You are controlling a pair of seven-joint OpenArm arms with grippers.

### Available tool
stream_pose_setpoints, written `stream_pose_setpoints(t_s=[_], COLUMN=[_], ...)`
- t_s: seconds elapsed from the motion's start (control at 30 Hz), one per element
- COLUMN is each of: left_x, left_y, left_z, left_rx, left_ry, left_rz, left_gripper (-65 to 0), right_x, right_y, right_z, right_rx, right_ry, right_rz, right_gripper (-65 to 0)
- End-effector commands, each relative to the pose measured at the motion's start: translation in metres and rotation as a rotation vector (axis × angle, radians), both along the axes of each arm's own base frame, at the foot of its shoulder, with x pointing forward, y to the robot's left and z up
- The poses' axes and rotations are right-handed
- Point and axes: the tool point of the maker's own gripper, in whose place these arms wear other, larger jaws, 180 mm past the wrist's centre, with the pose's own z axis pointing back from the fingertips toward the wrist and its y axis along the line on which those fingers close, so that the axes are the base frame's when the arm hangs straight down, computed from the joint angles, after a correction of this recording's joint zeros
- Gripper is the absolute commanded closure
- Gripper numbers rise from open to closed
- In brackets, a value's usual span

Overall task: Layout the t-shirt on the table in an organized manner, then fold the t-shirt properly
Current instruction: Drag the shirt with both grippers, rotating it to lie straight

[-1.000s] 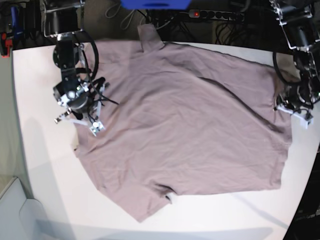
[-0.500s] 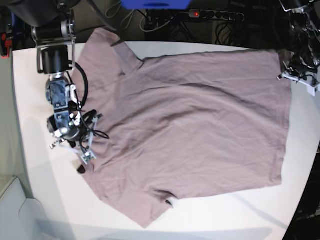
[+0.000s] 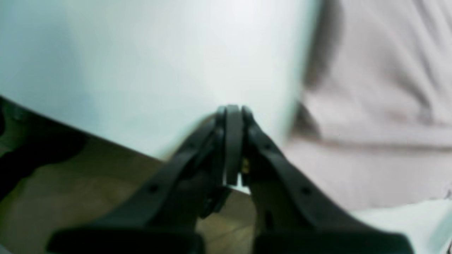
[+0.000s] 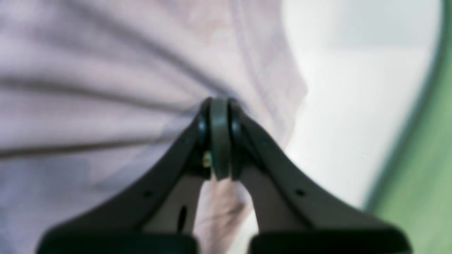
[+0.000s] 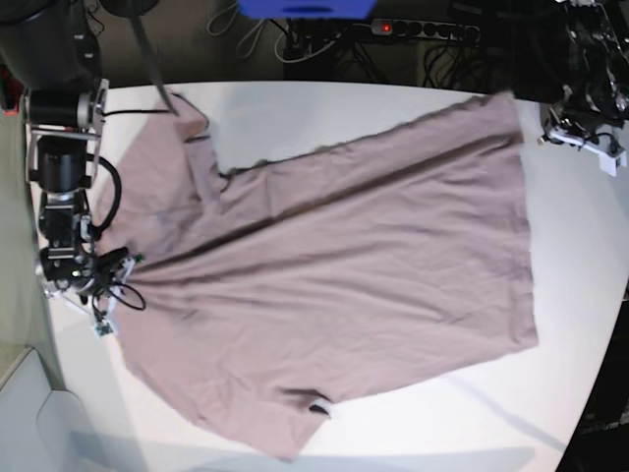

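Note:
The mauve t-shirt [image 5: 334,265] lies spread across the white table [image 5: 344,108], stretched toward the left with long creases. In the base view my right gripper [image 5: 103,320] sits at the shirt's left edge, near the table's left rim. The right wrist view shows this gripper [image 4: 219,106] shut on the t-shirt [image 4: 106,88], with folds radiating from the tips. My left gripper [image 5: 575,140] hovers at the far right corner, apart from the shirt's corner. In the left wrist view that gripper [image 3: 233,113] is shut with nothing in it, the t-shirt [image 3: 381,106] off to its right.
A power strip [image 5: 423,29] with a red light, cables and a blue object [image 5: 305,8] lie behind the table's far edge. Brown floor [image 3: 70,197] shows past the table's edge below the left gripper. A green surface [image 4: 423,183] borders the table beside the right gripper.
The right gripper has dragged the shirt left toward the table's left rim, stretching it. The left gripper rose to the far right corner, and the shirt's corner now lies apart from it.

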Motion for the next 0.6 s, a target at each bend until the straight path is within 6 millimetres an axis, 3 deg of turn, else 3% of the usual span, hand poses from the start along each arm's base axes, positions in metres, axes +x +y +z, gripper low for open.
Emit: stream_pose_setpoints(t_s=[0.0, 0.2, 0.37, 0.57], left_x=[0.015, 0.027, 0.035, 0.043], left_y=[0.002, -0.023, -0.043, -0.101], left_z=[0.018, 0.042, 0.048, 0.051], left_rx=[0.008, -0.067, -0.138, -0.251], left_ry=[-0.067, -0.127, -0.175, -0.196], left_rz=[-0.014, -0.068, -0.075, -0.150], left_gripper=[0.0, 0.0, 0.0, 0.0], right_x=[-0.018, -0.019, -0.019, 0.000], right_y=[-0.018, -0.023, -0.021, -0.035], right_z=[-0.008, -0.007, -0.007, 0.051], right_rx=[-0.060, -0.068, -0.058, -0.082], right_ry=[0.094, 0.097, 0.091, -0.115], right_rz=[-0.029, -0.033, -0.036, -0.075], right_gripper=[0.0, 0.0, 0.0, 0.0])
